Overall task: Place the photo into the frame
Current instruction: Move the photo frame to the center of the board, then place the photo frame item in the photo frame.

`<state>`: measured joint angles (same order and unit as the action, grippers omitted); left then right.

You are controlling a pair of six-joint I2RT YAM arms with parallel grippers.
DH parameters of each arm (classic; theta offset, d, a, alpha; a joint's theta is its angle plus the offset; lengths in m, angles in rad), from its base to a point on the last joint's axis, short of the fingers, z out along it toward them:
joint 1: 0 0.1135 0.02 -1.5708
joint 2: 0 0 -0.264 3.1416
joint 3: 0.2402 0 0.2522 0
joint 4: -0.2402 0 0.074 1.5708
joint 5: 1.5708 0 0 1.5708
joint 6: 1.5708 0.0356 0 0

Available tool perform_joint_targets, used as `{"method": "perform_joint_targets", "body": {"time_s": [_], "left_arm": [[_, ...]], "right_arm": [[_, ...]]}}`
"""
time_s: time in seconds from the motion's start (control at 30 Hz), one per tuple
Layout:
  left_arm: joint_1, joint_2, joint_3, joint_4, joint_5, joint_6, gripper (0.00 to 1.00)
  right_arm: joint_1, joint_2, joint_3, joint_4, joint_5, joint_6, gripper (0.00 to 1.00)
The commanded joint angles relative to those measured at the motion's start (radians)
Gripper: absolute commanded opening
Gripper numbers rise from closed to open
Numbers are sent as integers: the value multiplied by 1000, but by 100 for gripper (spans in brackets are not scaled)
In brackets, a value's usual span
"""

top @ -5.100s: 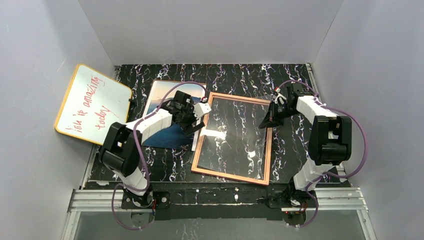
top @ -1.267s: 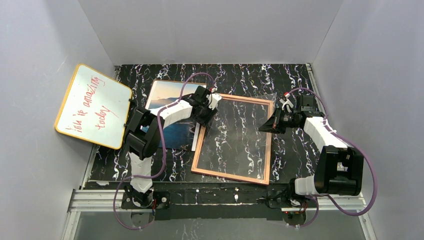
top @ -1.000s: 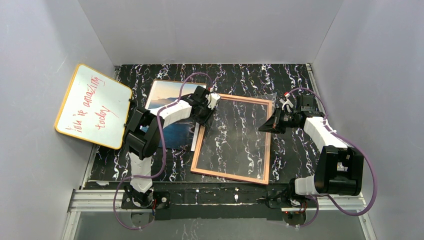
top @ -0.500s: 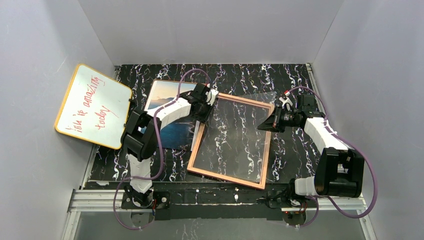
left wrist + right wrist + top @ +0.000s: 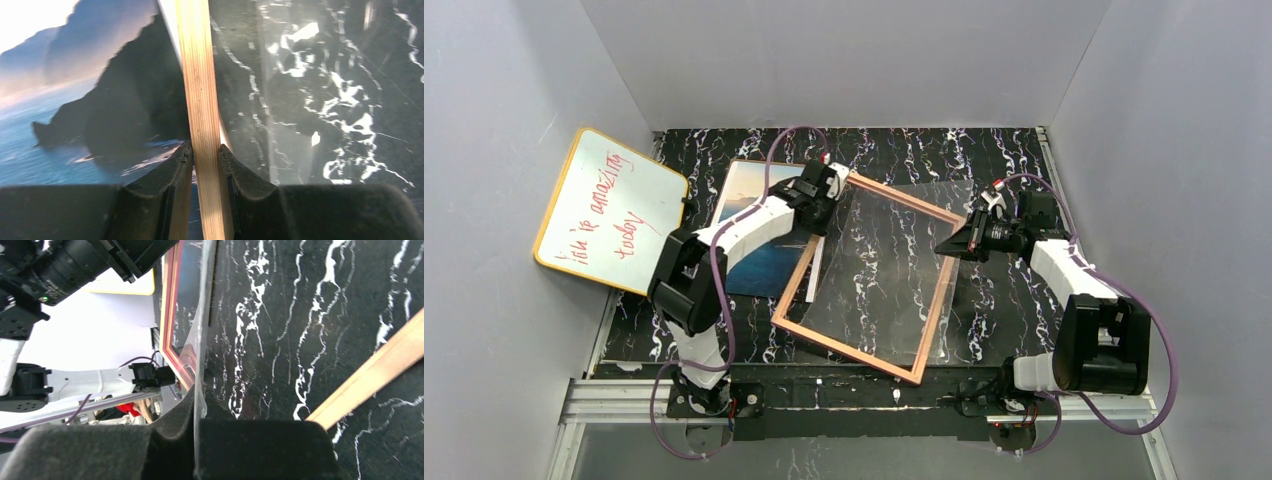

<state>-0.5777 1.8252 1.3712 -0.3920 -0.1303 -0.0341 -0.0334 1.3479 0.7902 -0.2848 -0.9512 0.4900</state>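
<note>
While the left end effector (image 5: 205,150) grips a rail of the frame (image 5: 844,351), the right end effector (image 5: 197,412) is clamped shut on a clear sheet (image 5: 894,260) lying across the frame; the photo (image 5: 769,270) lies face up left of the frame, its edge under that rail; the step looks to be parting frame and sheet, and the next move calls for seating the photo inside; beneath the frame is a black marbled tabletop (image 5: 1004,160), far left of it a whiteboard (image 5: 609,210), and grey walls (image 5: 844,60) stand around.

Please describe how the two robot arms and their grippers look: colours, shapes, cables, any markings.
The left arm and the right arm match: white link shells with black joint housings. A thin purple cable loops along each. The left gripper and the right gripper are black; their fingers are dark, matte and curved towards the tips. I can read no markings on them.
</note>
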Motion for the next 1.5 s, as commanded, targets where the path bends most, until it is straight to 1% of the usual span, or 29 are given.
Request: {"method": "perform_joint_targets", "body": {"time_s": [0.0, 0.1, 0.17, 0.3, 0.43, 0.6, 0.63, 0.7, 0.77, 0.83, 0.9, 0.93, 0.97, 1.0, 1.13, 1.23, 1.3, 1.37, 1.47], "left_arm": [[89, -108, -59, 36, -105, 7, 0], [148, -111, -96, 43, -86, -16, 0], [183, -105, -121, 49, -75, -38, 0], [210, -100, -186, 69, -61, -96, 0], [227, -113, -247, 119, -35, -155, 0], [252, -100, -245, 107, 60, -186, 0], [261, -107, -239, 104, 77, -182, 9], [286, -127, -219, 98, 114, -153, 20], [324, -138, -159, 62, 161, -118, 35], [367, -148, -89, 17, 207, -87, 53], [420, -156, -18, -31, 245, -62, 67], [451, -163, 9, -46, 271, -52, 78], [480, -169, 36, -58, 295, -40, 92], [508, -170, 65, -77, 307, -22, 97], [633, -143, 140, -130, 362, 29, 98], [706, -138, 135, -139, 408, 74, 98], [720, -140, 112, -149, 427, 121, 98], [721, -146, 67, -160, 462, 163, 98], [714, -150, -4, -162, 503, 218, 98]], "right_arm": [[-5, 22, -18, 240, -101, 127, 1], [1, 53, -16, 329, -126, 178, 1], [4, 78, 0, 358, -140, 197, 1], [10, 122, 42, 403, -161, 235, 1], [30, 155, 100, 402, -163, 250, 1], [90, 183, 182, 398, -156, 278, 1], [103, 186, 200, 389, -153, 280, 1], [131, 192, 238, 376, -143, 284, 1], [164, 194, 273, 374, -127, 301, 1], [200, 199, 308, 374, -112, 318, 1], [236, 201, 335, 385, -84, 354, 1], [250, 202, 345, 400, -78, 380, 1], [263, 204, 350, 428, -70, 417, 1], [275, 204, 354, 455, -62, 448, 1], [326, 209, 371, 555, -51, 571, 1], [343, 206, 327, 696, -51, 690, 1], [343, 211, 271, 758, -42, 744, 1], [346, 224, 215, 787, -31, 756, 1], [356, 261, 114, 911, -7, 809, 1]]}}
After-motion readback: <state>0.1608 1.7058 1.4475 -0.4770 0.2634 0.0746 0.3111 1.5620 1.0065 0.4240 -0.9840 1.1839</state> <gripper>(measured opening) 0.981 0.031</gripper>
